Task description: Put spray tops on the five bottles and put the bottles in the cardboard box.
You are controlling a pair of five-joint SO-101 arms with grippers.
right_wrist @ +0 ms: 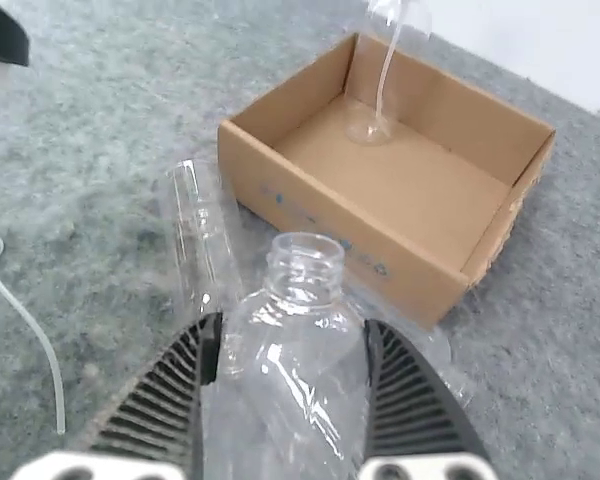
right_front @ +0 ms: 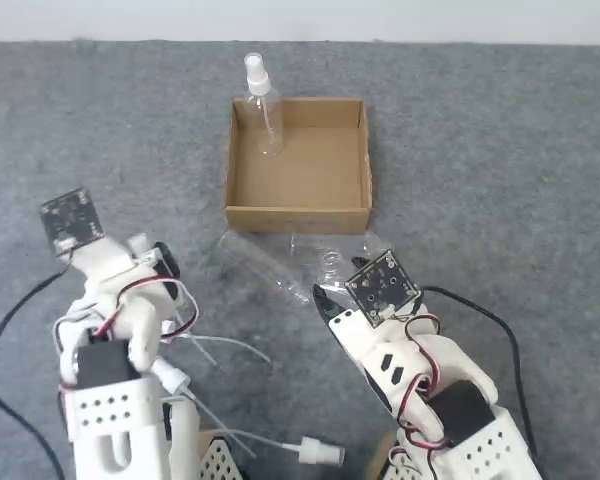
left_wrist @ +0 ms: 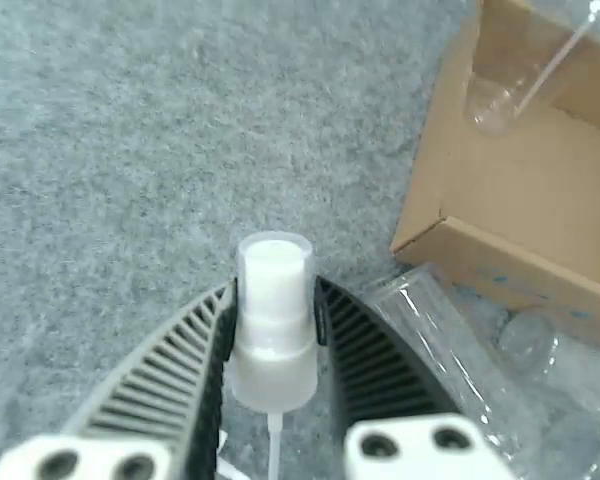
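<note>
My left gripper (left_wrist: 273, 300) is shut on a white spray top (left_wrist: 272, 262) whose thin tube hangs down; in the high view this gripper (right_front: 148, 252) is left of the cardboard box (right_front: 298, 212). A clear, uncapped bottle (right_wrist: 298, 350) sits neck-up in my right gripper (right_wrist: 292, 330), which is shut on it just in front of the box (right_wrist: 325, 215). That gripper (right_front: 325, 300) shows near the box's front wall. One bottle with a spray top (right_front: 263, 105) stands in the box's far left corner. Other clear bottles (right_front: 270, 262) lie in front of the box.
Loose spray tops (right_front: 320, 452) with long tubes lie on the grey carpet between the two arm bases, another (right_front: 174, 378) by the left arm. A tube (right_wrist: 25, 330) crosses the carpet near my right gripper. The carpet is open on both sides of the box.
</note>
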